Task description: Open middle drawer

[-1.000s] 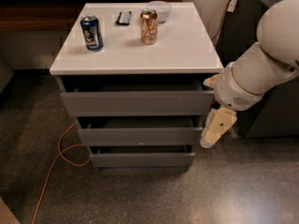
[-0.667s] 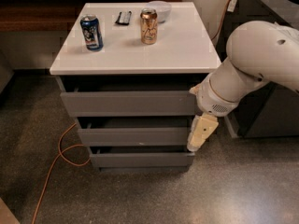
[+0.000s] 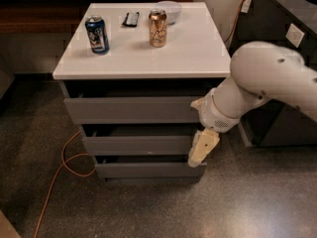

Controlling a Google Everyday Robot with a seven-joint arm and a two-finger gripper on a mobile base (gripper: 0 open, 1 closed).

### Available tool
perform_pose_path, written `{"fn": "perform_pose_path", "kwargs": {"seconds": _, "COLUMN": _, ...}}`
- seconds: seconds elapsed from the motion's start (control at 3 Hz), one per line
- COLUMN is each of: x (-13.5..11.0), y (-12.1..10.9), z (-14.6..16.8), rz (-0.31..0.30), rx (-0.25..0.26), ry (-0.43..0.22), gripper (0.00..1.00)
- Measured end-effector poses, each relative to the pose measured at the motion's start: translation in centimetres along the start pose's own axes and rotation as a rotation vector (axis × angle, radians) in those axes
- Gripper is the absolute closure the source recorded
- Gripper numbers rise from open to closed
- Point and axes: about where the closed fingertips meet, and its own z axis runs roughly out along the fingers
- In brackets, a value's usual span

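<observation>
Camera view: the claw (image 3: 197, 158) has edged left before the right end of the middle drawer (image 3: 138, 145), its opening unclear.

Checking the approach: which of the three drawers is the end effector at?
The middle drawer: the end effector hangs at its right end, below the top front.

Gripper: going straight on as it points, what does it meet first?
Pointing down at the right end of the middle drawer, the gripper likely meets the lowest drawer front, or the floor; depth unclear.
</observation>
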Motion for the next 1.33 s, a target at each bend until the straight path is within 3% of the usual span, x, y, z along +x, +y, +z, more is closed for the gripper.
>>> {"fn": "perform_pose_path", "kwargs": {"seconds": 0.67, "x": -0.4, "y": -0.6, "z": 7.6, "rz": -0.036, "rx": -0.001, "ry": -0.037, "gripper": 0.0}}
{"fn": "perform_pose_path", "kwargs": {"seconds": 1.33, "x": 0.8, "y": -1.6, "z": 14.5, "rz": -0.043, "rx": 0.009, "ry": -0.026, "gripper": 0.0}}
